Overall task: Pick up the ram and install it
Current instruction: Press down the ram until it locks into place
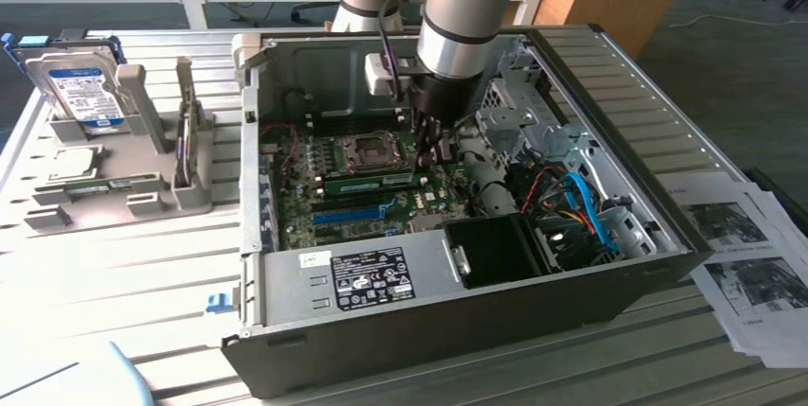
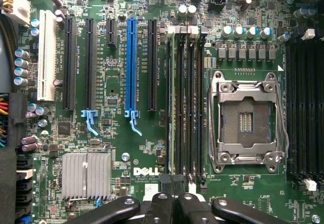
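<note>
From the near edge of the exterior view, the table (image 1: 139,273) carries an open case (image 1: 417,349) with its power supply (image 1: 366,278) nearest, then the motherboard (image 1: 341,188). A green ram (image 1: 370,180) lies seated in a slot just near of the empty socket (image 1: 370,149), its long axis running left to right in the exterior view, level with the board. The gripper (image 1: 436,146) hangs just right of that stick's right end, low inside the case.

In the wrist view the gripper (image 2: 174,204) is fully closed, fingertips (image 2: 163,202) pressed together with nothing between them, directly over the end of the slots (image 2: 185,102). A thin pale-green edge, the ram (image 2: 172,97), stands in one slot beside the dark empty ones, its length running parallel to the slots and beside the socket (image 2: 246,119).

Judged from this, the step is pressing the stick home: the closed tips should bear straight down on the top edge near the end latch, square to the board, so the stick does not rock or tilt in its slot.

Farther left, a grey rack (image 1: 108,184) holds a hard drive (image 1: 79,89) upright.
</note>
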You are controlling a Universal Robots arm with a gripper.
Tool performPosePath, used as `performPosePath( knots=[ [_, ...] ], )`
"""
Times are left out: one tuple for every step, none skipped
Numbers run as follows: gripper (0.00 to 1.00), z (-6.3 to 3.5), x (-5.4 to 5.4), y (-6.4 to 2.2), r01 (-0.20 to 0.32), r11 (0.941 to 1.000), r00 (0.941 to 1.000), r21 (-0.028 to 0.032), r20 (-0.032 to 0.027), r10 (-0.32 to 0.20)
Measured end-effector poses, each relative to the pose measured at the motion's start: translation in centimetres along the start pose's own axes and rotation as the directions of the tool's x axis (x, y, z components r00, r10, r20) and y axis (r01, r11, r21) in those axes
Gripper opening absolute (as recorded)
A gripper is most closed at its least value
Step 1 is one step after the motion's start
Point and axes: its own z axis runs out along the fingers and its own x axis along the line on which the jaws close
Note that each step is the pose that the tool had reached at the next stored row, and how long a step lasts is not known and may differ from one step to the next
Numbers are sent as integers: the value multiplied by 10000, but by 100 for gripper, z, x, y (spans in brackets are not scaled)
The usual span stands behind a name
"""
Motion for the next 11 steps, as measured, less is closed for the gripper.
performPosePath(
  knots=[
    [9,0,0,-2,1,10000,10000,0,0,-1],
    [9,0,0,-3,1,10000,10000,0,0,-1],
    [9,0,0,-3,2,10000,10000,0,1,-2],
    [9,2,-2,-3,1,10000,10000,0,3,-1],
    [9,3,-6,-4,3,10000,10000,1,3,-3],
    [9,3,-9,-4,4,10000,10000,0,1,-4],
    [9,4,-14,-3,2,10000,10000,0,0,-2],
    [9,5,-20,-3,2,10000,10000,0,1,-2],
    [9,6,-25,-3,2,10000,10000,1,0,-2],
    [9,6,-27,-3,3,10000,10000,0,0,-3],
    [9,6,-27,-3,2,10000,10000,0,0,-2]
  ],
)
